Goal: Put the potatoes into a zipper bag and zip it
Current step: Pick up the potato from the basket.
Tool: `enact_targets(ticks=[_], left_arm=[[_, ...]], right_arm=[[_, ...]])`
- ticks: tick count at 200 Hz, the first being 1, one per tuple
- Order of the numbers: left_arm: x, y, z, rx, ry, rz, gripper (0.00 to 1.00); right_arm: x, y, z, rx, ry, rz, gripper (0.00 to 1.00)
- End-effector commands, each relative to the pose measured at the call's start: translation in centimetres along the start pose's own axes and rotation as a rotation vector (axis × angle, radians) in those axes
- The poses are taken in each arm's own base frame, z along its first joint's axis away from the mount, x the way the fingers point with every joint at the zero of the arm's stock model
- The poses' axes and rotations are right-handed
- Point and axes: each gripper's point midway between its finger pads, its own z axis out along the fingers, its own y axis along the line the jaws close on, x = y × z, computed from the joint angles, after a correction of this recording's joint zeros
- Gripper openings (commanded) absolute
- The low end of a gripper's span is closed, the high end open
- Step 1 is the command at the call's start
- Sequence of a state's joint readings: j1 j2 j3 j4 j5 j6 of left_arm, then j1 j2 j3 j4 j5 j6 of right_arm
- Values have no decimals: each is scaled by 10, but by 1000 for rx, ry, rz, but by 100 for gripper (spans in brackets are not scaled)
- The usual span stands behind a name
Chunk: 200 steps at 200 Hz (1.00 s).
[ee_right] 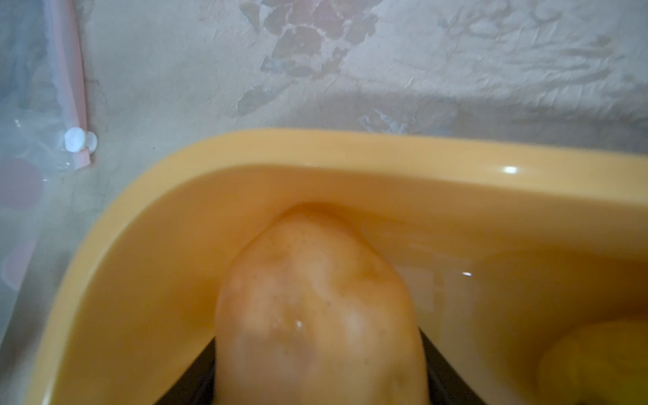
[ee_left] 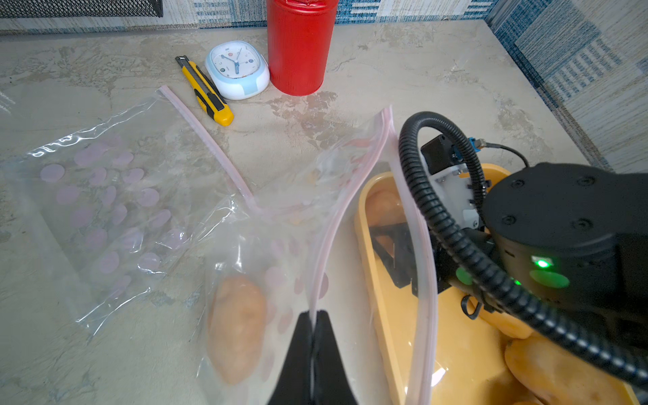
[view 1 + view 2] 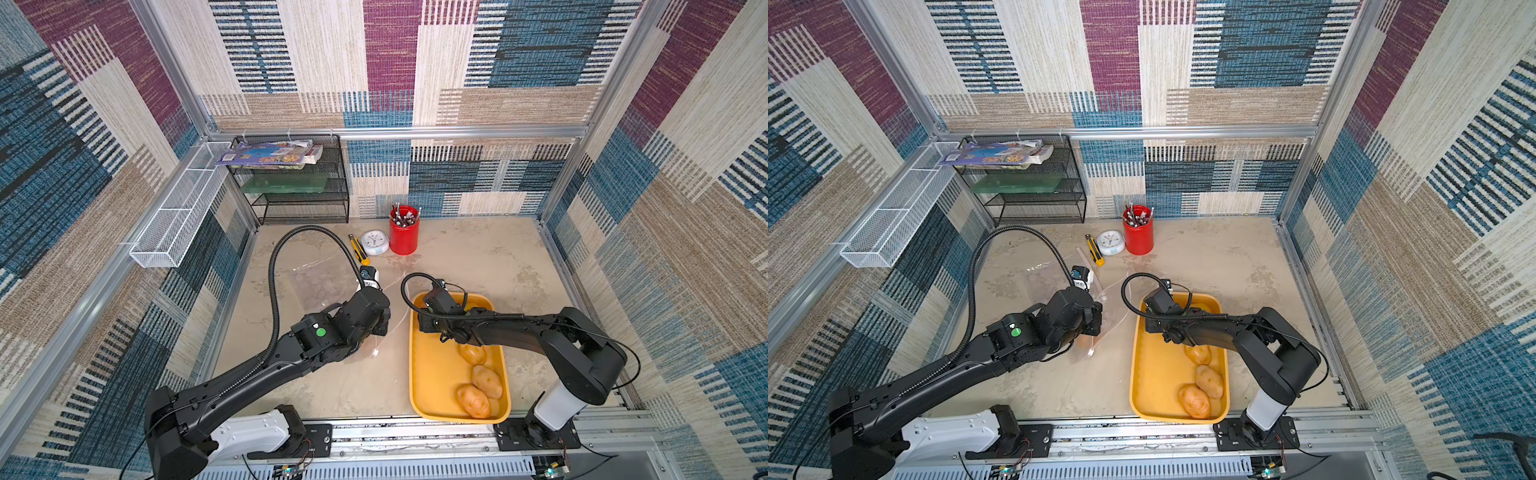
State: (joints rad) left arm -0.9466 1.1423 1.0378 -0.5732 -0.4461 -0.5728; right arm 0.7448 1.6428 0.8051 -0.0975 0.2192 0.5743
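- Left fingers (image 2: 294,361) clenched on the rim of the zipper bag (image 2: 266,242), just beside the yellow tray (image 3: 436,374); bagged potato (image 2: 238,326) blurred.
- Right fingers (image 1: 191,385) flank a tan potato (image 1: 315,308) inside the tray; grip unclear.
- Three potatoes (image 3: 486,380) at its near end, one part-hidden.

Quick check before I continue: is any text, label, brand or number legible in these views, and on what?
No text is legible.
Clock: dial numerals too small to read.
Booklet on the black mesh rack: printed cover, blurred.
Utility knife and red cup: no lettering visible.
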Motion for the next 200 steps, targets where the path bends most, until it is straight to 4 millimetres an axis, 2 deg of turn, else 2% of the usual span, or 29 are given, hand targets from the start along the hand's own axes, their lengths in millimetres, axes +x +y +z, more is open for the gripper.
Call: enact_targets(ticks=[1,34,114,168,200], left_arm=[[-3,2,0,-10,-15,-20,0],[-2,0,2,-6,-9,-17,0],[0,-3,5,2,4,-13,0],[1,-4,5,5,7,-12,0],[1,-5,7,8,11,-11,0]], right_arm=[[-6,1,-9,-11,-30,5,58],[-11,-5,-33,-27,-77,40,56],[-31,-23,-115,-68,-243,127,50],[-59,7,-185,-205,-372,123,48],[-66,36,-214,-287,-419,95,48]])
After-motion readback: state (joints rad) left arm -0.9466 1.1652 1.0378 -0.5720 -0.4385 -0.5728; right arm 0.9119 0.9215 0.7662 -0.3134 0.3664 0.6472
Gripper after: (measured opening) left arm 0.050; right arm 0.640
